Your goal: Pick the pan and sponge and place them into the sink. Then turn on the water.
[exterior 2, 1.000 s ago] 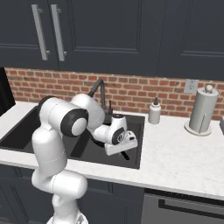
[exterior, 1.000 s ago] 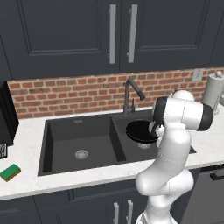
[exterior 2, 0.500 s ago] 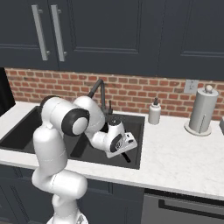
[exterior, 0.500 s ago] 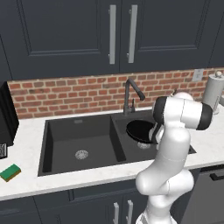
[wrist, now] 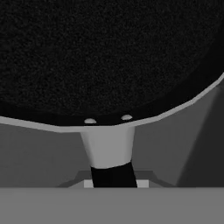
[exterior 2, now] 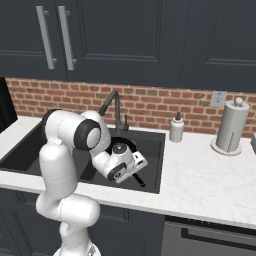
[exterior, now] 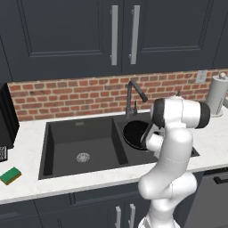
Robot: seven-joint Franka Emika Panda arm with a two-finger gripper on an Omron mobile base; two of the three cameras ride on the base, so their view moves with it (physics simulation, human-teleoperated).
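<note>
The pan [exterior: 136, 133] is sitting inside the right basin of the sink [exterior: 67, 139], its black round body lying close under the gooseneck faucet [exterior: 133, 95] that is rising from the back edge of the sink. In the hand view the pan [wrist: 105, 57] is looming large and dark, with its handle [wrist: 109, 153] running down toward the camera between where the fingertips would be, though the tips themselves are not showing clearly. The gripper [exterior 2: 134, 167] is hanging low over the front part of the right basin, right at the pan's handle; whether its jaws are clamping that handle or standing slightly apart from it I cannot tell. The sponge [exterior: 10, 175] is lying on the white counter [exterior: 26, 178] well to the left of the sink, near the front edge. A soap bottle [exterior 2: 176, 128] is standing just right of the sink, and a paper towel roll [exterior 2: 231, 126] is standing farther right.
</note>
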